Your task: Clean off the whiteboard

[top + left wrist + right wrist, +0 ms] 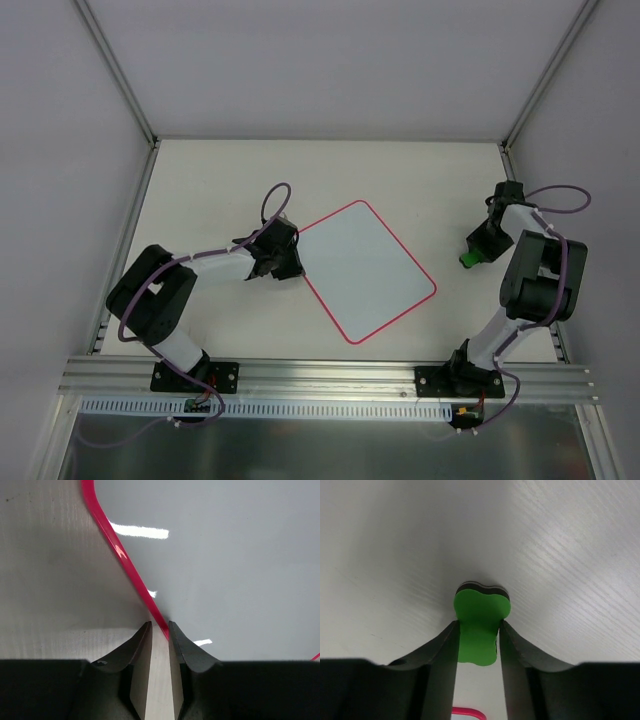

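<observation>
The whiteboard (365, 270) lay flat and skewed in the middle of the counter (210, 190). Its white face showed no marks that could be made out from above, so the wiping itself looked finished or nearly so. The step in hand was probably letting go and parking the tool.

The right hand (483, 243), at the right of the overhead view and well clear of the board, was clamped on the green eraser (481, 610). Both fingers pressed its waist, and its dark felt layer faced the counter. It already rested on the counter and only needed letting go. The fingers should part gently, so that the block did not tip or roll.

The left hand (160, 625) sat at the board's left edge with its fingers a narrow gap apart. The red border (107, 530) ran right up to their tips, and it was unclear whether they touched it. Backing straight away from the edge, rather than lifting through it, would avoid dragging the board askew.
</observation>
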Robot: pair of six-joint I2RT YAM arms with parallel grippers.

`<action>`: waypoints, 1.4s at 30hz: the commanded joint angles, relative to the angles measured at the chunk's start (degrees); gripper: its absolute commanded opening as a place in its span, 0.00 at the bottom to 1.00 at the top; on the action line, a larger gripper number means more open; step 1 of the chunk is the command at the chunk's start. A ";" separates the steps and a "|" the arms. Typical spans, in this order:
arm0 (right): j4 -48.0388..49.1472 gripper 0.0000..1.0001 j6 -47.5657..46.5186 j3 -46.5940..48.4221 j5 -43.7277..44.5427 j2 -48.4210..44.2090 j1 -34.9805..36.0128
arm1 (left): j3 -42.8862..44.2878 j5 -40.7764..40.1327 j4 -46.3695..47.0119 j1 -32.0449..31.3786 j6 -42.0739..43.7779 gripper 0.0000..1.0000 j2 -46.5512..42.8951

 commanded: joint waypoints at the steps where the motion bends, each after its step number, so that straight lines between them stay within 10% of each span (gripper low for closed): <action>1: -0.81 0.47 -0.81 0.09 -0.35 -2.94 -0.31 | -1.60 -0.15 -10.51 -0.32 1.83 0.23 0.74; 10: -3.70 0.96 -5.02 -2.73 -1.58 -21.21 -0.30 | 1.83 -0.94 -14.10 -0.31 2.00 0.47 -6.63; 18: -10.29 0.99 -16.36 0.78 -4.84 -44.07 -0.39 | 6.66 -7.96 -20.96 -0.23 7.00 0.99 -23.13; 30: -12.85 0.99 -25.51 9.66 -18.28 -66.14 -0.04 | 11.84 -24.57 -30.09 -0.23 27.04 0.99 -56.00; 42: -11.80 0.99 -30.16 3.87 -11.35 -81.52 10.67 | 13.53 -33.28 -35.90 -0.32 35.58 0.99 -76.42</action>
